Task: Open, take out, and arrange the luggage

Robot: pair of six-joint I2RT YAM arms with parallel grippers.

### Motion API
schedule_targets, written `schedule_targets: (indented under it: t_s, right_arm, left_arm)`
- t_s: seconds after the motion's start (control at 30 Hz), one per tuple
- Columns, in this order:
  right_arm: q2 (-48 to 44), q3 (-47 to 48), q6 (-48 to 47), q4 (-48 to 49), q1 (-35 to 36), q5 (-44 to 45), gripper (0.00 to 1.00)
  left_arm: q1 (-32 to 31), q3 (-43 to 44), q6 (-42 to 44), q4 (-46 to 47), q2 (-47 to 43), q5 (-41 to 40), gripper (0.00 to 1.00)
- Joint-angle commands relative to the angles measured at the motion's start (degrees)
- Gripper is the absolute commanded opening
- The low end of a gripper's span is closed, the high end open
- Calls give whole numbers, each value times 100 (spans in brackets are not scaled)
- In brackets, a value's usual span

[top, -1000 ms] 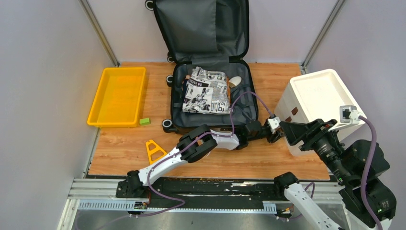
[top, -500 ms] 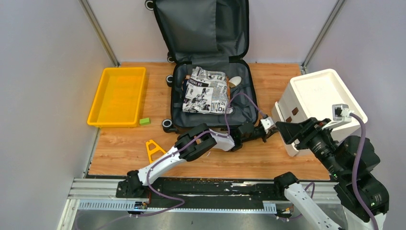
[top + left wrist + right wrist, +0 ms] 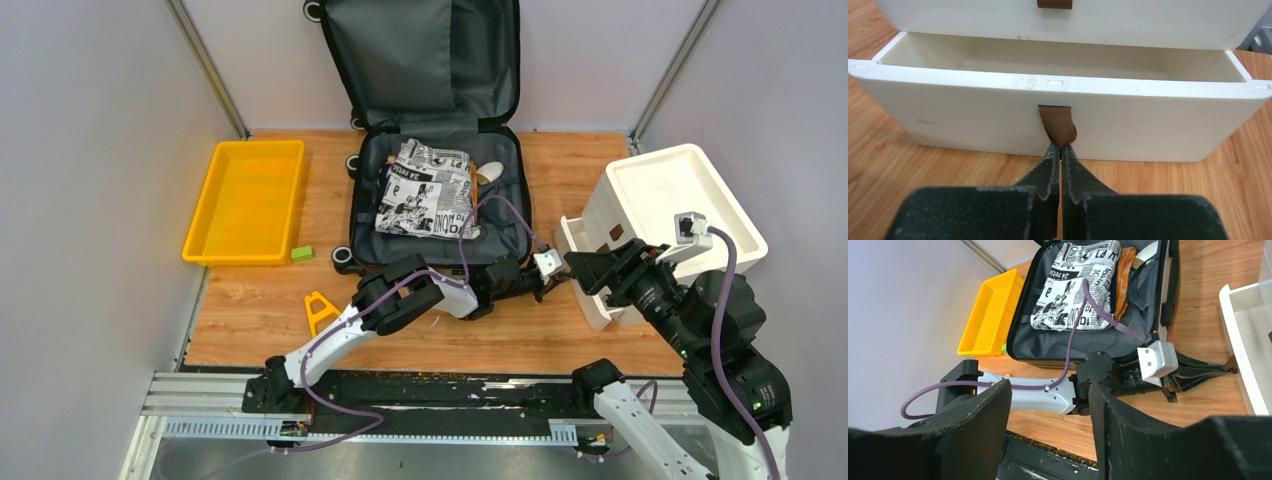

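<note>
You are looking into a robot lab test cell: plain pale panel walls on aluminium posts box in a small wooden table, with a cabled left arm and right arm mounted on a metal rail at its near edge.

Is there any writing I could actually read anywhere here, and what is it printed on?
"24", followed by a word I cannot make out: on the newspaper-print cloth lying in the open luggage.
Other headlines on that cloth: large letters, but too folded and blurred to read.
White drawer unit and yellow tray: no writing visible.
</note>
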Motion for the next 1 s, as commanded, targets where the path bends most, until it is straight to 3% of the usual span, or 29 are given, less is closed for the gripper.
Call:
schedule_targets:
  t_s: [0.0, 0.47, 0.87, 0.97]
  right_arm:
    - [108, -29, 170, 314, -1, 9, 59]
    - [131, -154, 148, 324, 0, 170, 59]
    - [200, -286, 77, 332, 0, 110, 59]
    - [234, -327, 73, 359, 7, 65, 59]
  left_arm:
    - [140, -336, 250, 415, -570, -170, 0]
    - [-13, -419, 690, -162, -893, -830, 0]
    - [-246, -839, 1216, -366, -1299, -2130, 0]
    - [-267, -912, 1291, -427, -1417, -2086, 0]
